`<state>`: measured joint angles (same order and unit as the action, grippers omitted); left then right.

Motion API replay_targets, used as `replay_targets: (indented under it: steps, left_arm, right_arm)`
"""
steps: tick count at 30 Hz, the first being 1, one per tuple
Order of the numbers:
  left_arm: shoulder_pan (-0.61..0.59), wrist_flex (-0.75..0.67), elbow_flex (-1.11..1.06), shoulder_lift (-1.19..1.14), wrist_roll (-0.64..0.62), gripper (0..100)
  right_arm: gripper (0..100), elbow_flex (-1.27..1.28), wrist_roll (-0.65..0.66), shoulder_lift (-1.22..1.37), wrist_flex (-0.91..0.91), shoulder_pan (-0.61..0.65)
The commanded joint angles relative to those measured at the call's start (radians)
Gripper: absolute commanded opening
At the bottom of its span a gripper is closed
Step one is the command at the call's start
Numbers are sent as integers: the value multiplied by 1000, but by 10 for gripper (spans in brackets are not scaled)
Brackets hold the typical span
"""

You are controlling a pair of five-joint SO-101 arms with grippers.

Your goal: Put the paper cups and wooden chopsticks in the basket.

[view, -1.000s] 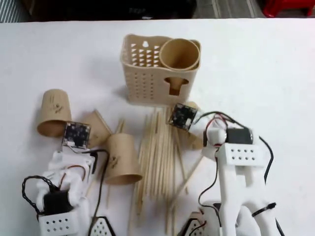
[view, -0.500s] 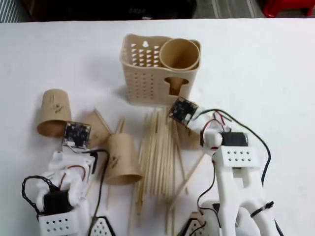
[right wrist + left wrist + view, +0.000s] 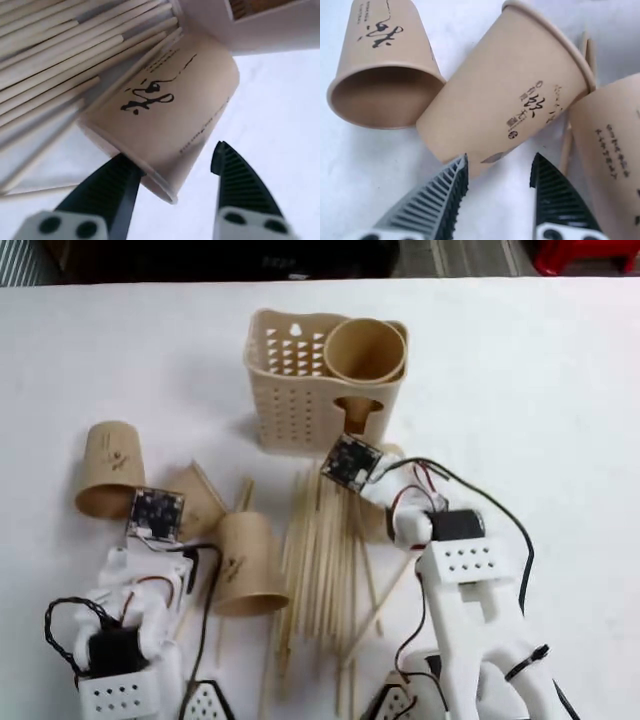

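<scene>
The beige perforated basket (image 3: 300, 405) stands at the back with one paper cup (image 3: 365, 350) upright inside. Wooden chopsticks (image 3: 320, 560) lie in a loose pile in front of it. Three cups lie on their sides at the left (image 3: 108, 468), (image 3: 200, 502), (image 3: 245, 562). My left gripper (image 3: 497, 172) is open, its tips just short of the middle cup (image 3: 510, 90). My right gripper (image 3: 172, 160) is open around the rim end of a fourth lying cup (image 3: 170, 110), beside the chopsticks (image 3: 65, 55) and close to the basket (image 3: 270, 25).
The white table (image 3: 540, 390) has free room at the right and far left. The right arm (image 3: 455, 560) hangs over the chopstick pile's right edge. Loose chopsticks (image 3: 567, 145) lie between the two nearer left cups.
The right arm has swung left and forward toward the basket, bringing its gripper over the lying cup. The left arm has stayed still.
</scene>
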<state>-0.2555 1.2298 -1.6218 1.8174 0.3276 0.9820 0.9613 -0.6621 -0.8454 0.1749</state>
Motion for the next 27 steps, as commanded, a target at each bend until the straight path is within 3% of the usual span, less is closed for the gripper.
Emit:
replay_targets:
  steps: [1, 11, 15, 27]
  left_arm:
    - [-7, -8, 5, 2, 0, 214]
    - [-7, -6, 5, 2, 0, 214]
    - [-7, -6, 5, 2, 3, 214]
    - [-7, -6, 5, 2, 6, 214]
  right_arm:
    - [152, -6, -9, -13, 51, 8]
    - [97, 44, -8, -13, 171, 21]
    - [16, 17, -18, -22, 177, 25]
    - [20, -310, -292, -22, -231, 19]
